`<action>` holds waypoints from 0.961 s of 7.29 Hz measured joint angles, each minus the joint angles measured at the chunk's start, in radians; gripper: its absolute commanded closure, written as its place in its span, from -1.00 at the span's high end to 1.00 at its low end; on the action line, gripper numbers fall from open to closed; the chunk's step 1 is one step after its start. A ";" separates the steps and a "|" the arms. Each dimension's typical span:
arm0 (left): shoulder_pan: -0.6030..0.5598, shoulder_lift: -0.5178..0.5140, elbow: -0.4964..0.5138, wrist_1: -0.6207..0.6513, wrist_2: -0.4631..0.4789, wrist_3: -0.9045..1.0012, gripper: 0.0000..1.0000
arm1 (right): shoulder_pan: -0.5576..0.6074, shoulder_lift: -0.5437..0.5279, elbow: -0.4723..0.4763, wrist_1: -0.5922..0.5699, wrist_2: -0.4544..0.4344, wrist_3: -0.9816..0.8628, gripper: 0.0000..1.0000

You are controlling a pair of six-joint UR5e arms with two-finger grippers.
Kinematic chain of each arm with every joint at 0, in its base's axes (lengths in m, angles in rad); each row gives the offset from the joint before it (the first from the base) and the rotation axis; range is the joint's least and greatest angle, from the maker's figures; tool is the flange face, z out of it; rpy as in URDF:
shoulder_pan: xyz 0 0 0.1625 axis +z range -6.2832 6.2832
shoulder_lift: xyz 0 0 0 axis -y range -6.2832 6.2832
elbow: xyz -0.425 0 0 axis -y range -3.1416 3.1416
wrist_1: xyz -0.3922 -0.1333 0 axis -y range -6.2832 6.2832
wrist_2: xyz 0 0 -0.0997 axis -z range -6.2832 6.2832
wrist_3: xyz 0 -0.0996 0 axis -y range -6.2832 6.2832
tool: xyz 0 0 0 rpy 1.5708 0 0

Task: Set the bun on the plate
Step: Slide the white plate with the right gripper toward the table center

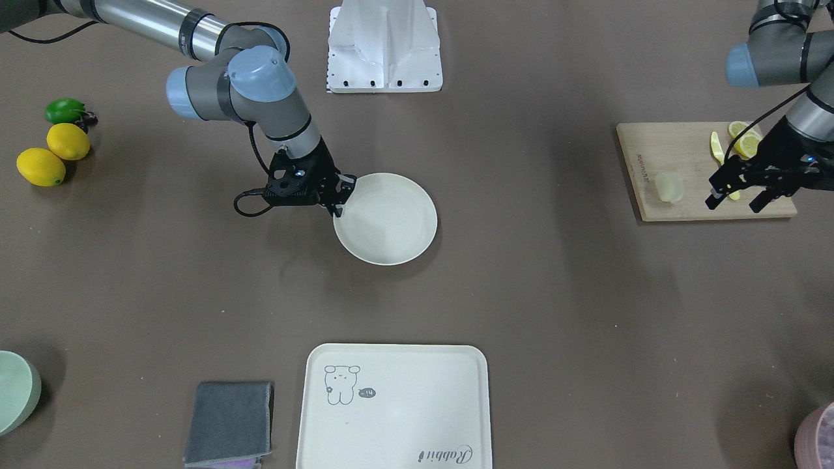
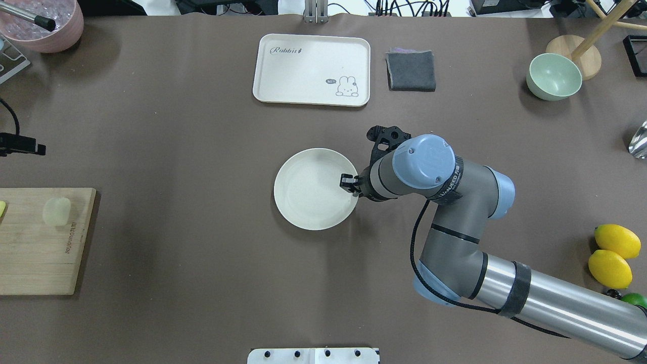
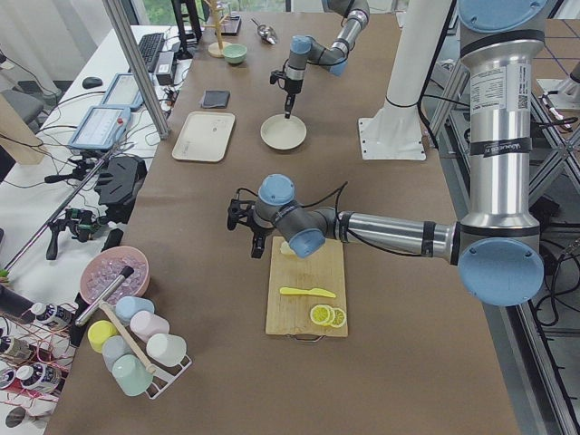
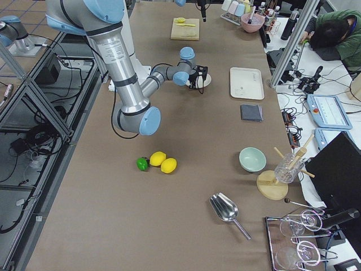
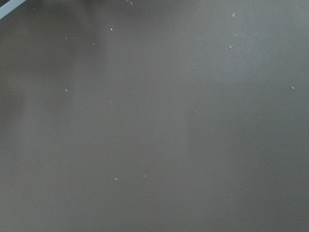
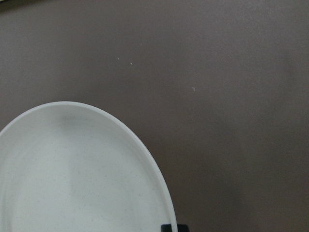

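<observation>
Left gripper (image 1: 735,203): jaws spread wide, nothing between them, poised over wooden cutting board (image 1: 651,146). We see bun (image 1: 669,187) lying on board just beside its fingertips, apart from them. Right gripper (image 1: 344,195): fingertips at rim of plate (image 1: 391,225), clamped on it. Plate well apart from bun.

The plate (image 2: 313,199) sits mid-table, with the tray (image 2: 303,71) beyond it and a cloth (image 2: 411,71) to the tray's right. The bun (image 2: 56,211) lies on the board (image 2: 40,253) at the left end, beside the left gripper (image 1: 736,200). The right gripper (image 1: 343,197) is at the plate's rim, clamped on it.
</observation>
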 measured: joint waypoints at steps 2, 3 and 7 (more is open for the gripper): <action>0.059 0.005 -0.031 -0.003 0.033 -0.039 0.95 | -0.001 0.026 -0.018 -0.001 -0.002 0.002 0.98; 0.085 0.007 -0.035 -0.003 0.054 -0.046 0.95 | -0.003 0.034 -0.024 0.000 -0.002 0.013 0.99; 0.138 0.045 -0.041 -0.002 0.104 -0.048 0.95 | 0.024 0.061 -0.020 0.001 0.008 0.046 0.99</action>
